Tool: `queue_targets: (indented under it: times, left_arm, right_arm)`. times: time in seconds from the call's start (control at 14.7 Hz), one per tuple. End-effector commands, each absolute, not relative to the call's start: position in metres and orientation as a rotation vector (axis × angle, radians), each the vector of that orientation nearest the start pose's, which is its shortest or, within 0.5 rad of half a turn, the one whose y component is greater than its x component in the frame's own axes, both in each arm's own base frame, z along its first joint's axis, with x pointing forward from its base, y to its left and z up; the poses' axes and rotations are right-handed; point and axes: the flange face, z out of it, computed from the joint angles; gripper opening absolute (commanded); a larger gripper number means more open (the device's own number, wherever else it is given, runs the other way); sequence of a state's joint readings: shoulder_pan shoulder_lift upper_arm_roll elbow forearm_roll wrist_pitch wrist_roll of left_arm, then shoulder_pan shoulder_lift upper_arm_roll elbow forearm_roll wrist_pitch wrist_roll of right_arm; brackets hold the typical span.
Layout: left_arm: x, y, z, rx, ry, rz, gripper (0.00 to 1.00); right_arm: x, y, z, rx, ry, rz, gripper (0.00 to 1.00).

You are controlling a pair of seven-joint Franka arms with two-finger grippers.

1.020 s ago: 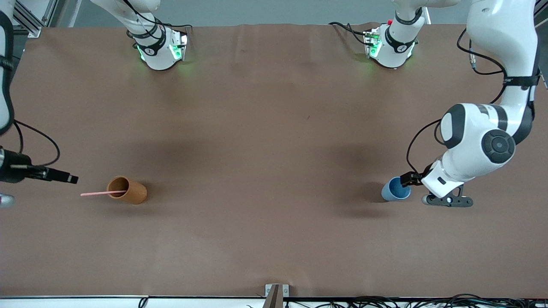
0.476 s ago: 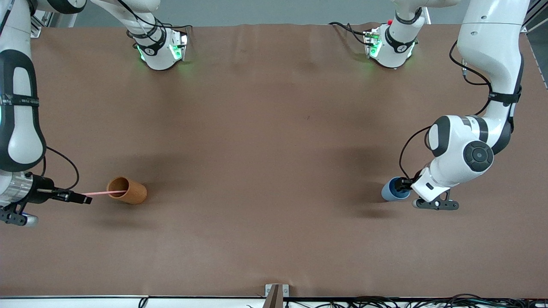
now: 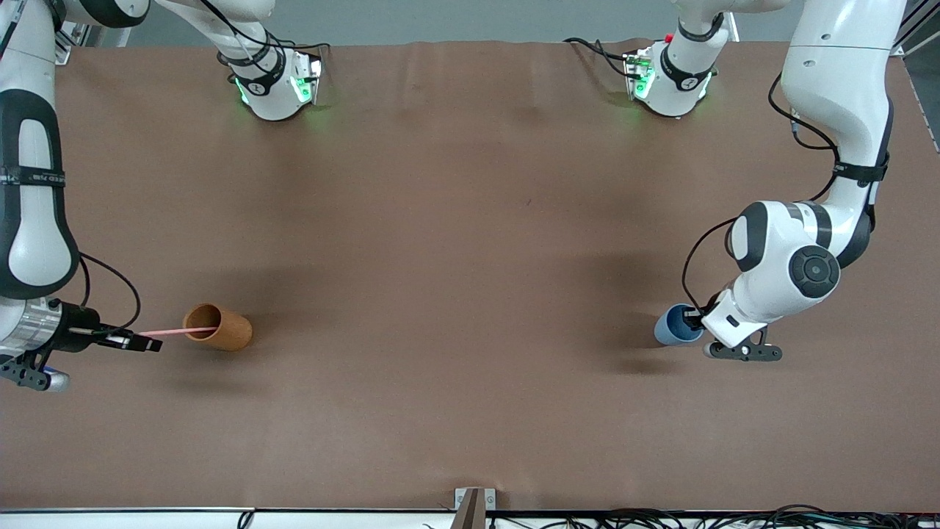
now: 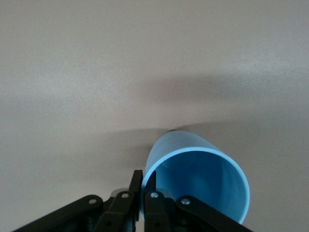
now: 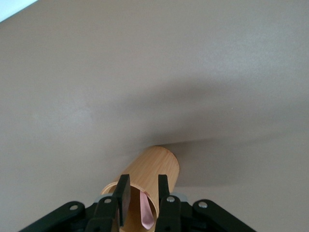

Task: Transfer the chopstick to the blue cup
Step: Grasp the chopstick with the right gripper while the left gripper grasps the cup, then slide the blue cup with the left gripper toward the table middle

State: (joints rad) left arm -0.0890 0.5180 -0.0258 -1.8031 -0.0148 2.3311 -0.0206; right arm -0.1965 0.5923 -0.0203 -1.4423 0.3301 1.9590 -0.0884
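Table: brown surface with two cups standing well apart, one toward each arm's end.

Orange-brown cup: upright, toward the right arm's end. Chopstick: pink, lower end inside this cup, upper end leaning out over the rim toward the right gripper.

Right gripper: at the chopstick's free end, just above the cup's mouth; fingers set either side of the stick with a narrow gap, and whether they press it I cannot tell.

Blue cup: upright, toward the left arm's end.

Left gripper: at the blue cup's rim, fingers pinching the wall, one inside and one outside.
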Motion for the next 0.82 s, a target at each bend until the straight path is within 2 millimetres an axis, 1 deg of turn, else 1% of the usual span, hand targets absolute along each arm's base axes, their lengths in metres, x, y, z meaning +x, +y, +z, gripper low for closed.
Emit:
queue_targets:
  times: [0.0, 0.07, 0.14, 0.2, 0.27, 0.34, 0.48, 0.54, 0.68, 0.75]
  left_arm:
    - [0.657, -0.093, 0.309, -3.168, 0.058, 0.002, 0.0]
    - [0.659, -0.112, 0.332, -3.167, 0.034, 0.005, 0.0]
    - [0.657, -0.131, 0.351, -3.175, -0.015, 0.013, 0.0]
    - [0.651, -0.161, 0.36, -3.193, -0.089, 0.029, 0.0]
    - [0.643, -0.191, 0.363, -3.209, -0.167, 0.039, 0.0]
    - [0.635, -0.22, 0.365, -3.211, -0.228, 0.045, 0.0]
    - [0.615, -0.275, 0.368, -3.185, -0.329, 0.03, 0.0]
    - [0.604, -0.299, 0.365, -3.185, -0.358, 0.043, 0.0]
    - [0.586, -0.347, 0.354, -3.178, -0.419, 0.058, 0.0]
    - [0.579, -0.362, 0.344, -3.156, -0.448, 0.056, 0.0]
  right_arm:
    - [0.691, -0.129, 0.344, -2.781, 0.385, 0.086, 0.31]
    - [0.689, -0.126, 0.345, -2.756, 0.391, 0.109, 0.31]
    - [0.687, -0.127, 0.345, -2.738, 0.422, 0.135, 0.31]
    - [0.685, -0.134, 0.345, -2.731, 0.444, 0.142, 0.29]
    - [0.685, -0.137, 0.347, -2.726, 0.45, 0.134, 0.27]
    - [0.684, -0.147, 0.346, -2.716, 0.471, 0.123, 0.23]
    - [0.684, -0.151, 0.347, -2.705, 0.477, 0.111, 0.23]
    - [0.685, -0.151, 0.348, -2.703, 0.478, 0.106, 0.23]
    - [0.685, -0.151, 0.348, -2.702, 0.48, 0.106, 0.23]
    - [0.685, -0.151, 0.348, -2.7, 0.482, 0.103, 0.23]
